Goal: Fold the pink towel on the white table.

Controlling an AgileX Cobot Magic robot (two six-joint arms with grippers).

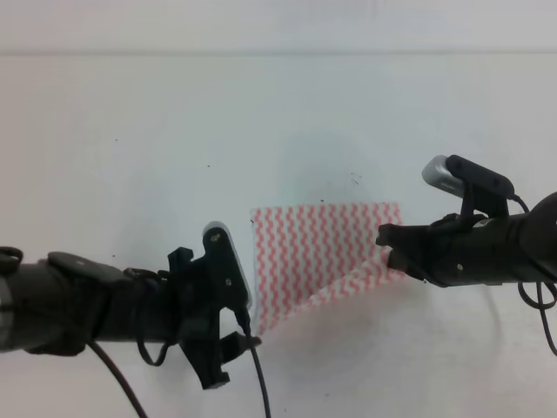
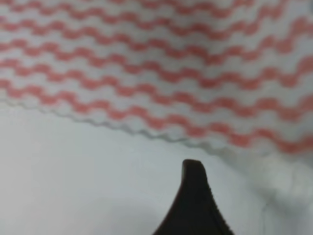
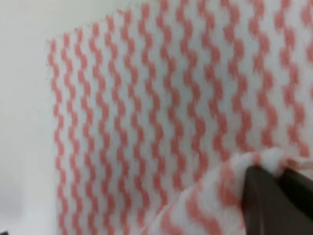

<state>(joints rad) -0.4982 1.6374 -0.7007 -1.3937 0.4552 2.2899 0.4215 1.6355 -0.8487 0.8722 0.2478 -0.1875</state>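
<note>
Pinched between my right gripper fingers is a corner of the pink towel, jaws closed on the fabric and lifting it so that flap angles over the rest, which lies flat on the white table ahead of me. Opposite, my left gripper hovers beside the towel's other edge; I cannot tell how wide it stands, apparently waiting to pin or grab.
</note>
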